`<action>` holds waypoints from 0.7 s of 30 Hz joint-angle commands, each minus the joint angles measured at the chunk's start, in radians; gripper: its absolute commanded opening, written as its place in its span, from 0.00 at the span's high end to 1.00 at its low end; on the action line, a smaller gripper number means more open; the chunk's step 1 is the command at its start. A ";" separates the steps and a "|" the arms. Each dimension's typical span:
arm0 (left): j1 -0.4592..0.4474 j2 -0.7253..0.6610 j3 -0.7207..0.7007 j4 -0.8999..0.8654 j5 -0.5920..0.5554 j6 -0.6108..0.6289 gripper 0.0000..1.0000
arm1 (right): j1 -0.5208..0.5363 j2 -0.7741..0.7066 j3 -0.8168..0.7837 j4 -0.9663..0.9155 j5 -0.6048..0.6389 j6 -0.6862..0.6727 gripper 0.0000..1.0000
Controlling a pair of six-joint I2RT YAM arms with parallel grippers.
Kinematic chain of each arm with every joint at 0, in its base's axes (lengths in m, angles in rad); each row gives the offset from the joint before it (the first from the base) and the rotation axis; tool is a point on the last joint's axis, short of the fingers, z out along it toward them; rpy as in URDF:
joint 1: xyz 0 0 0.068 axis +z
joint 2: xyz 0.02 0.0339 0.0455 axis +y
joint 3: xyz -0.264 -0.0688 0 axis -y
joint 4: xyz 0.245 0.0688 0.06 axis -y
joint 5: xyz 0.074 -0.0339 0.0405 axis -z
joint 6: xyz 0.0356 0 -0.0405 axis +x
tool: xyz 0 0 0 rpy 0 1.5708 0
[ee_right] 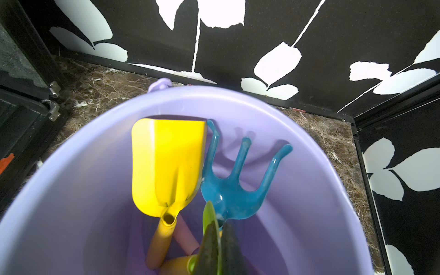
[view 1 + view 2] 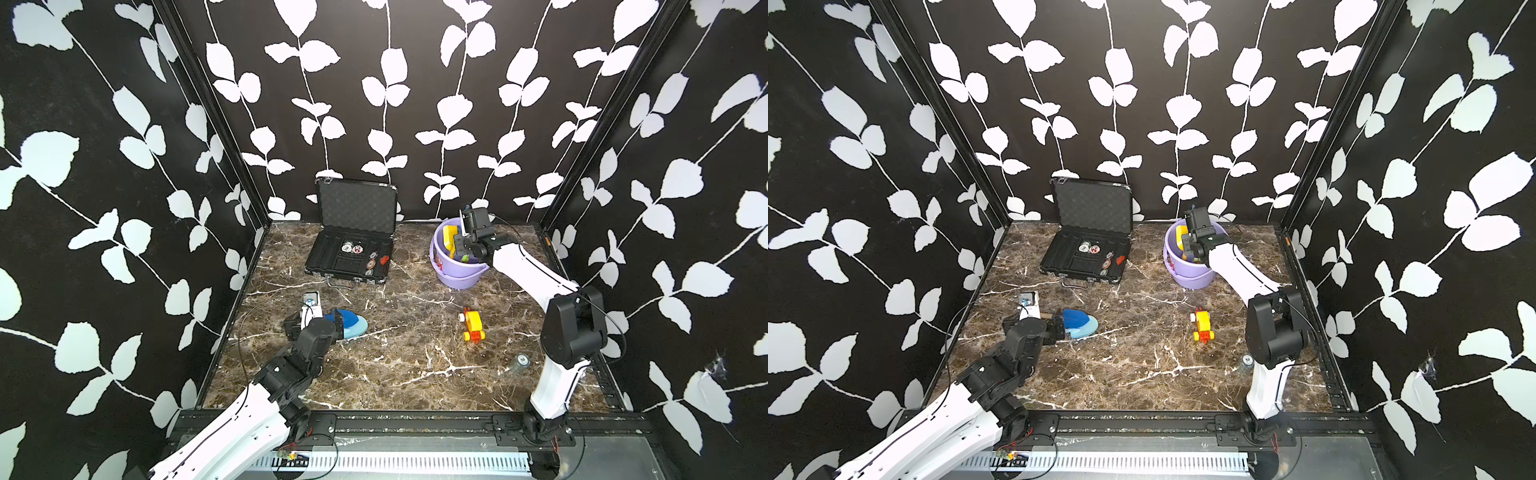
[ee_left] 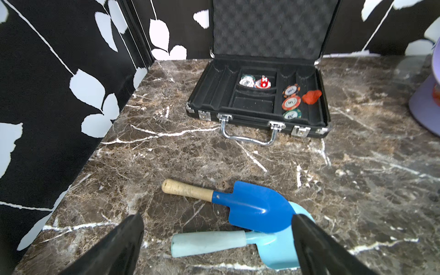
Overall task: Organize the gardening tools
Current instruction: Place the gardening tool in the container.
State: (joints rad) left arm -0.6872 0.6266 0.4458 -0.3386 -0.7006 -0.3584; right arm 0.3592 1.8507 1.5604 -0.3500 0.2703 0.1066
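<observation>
**A:** While both arms are reaching out over the tabletop (image 2: 399, 370) in both top views, where are the tools lying?

**B:** The blue shovel (image 2: 348, 316) is lying across the light-blue shovel (image 2: 360, 329) near the left edge, and the left gripper (image 2: 316, 326) is hovering low over them. The purple bucket (image 2: 459, 277) is standing by the far right corner, and the right gripper (image 2: 458, 249) is dipping into it. The open case (image 2: 357, 208) holding round chips (image 2: 351, 248) is sitting at the far edge. The toy vehicle (image 2: 473, 326) is sitting toward the right edge, well apart from the rest.

**A:** What is the left wrist view showing?

**B:** The left gripper (image 3: 217, 218) is hanging released, jaws spread wide above both shovels. The blue blade is overlapping the light-blue one, and both handles are pointing toward the left edge.

**A:** And the right wrist view?

**B:** The right gripper (image 1: 220, 240) is clenching the thin edge of a green shovel (image 1: 209, 214) inside the bucket. The yellow shovel (image 1: 166, 166) and the blue fork (image 1: 235, 192) are leaning heads-up against its wall, touching each other. A pink handle (image 1: 187, 234) is lying beneath them.
</observation>
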 commanded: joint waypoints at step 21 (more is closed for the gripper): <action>0.073 0.426 0.334 -0.256 0.134 0.219 0.01 | -0.005 -0.107 -0.047 -0.033 -0.035 0.079 0.25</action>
State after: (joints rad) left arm -0.6373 1.0187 0.7284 -0.4881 -0.5644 -0.2012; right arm 0.3573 1.8225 1.5452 -0.3866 0.2367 0.1585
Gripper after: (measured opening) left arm 0.987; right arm 0.739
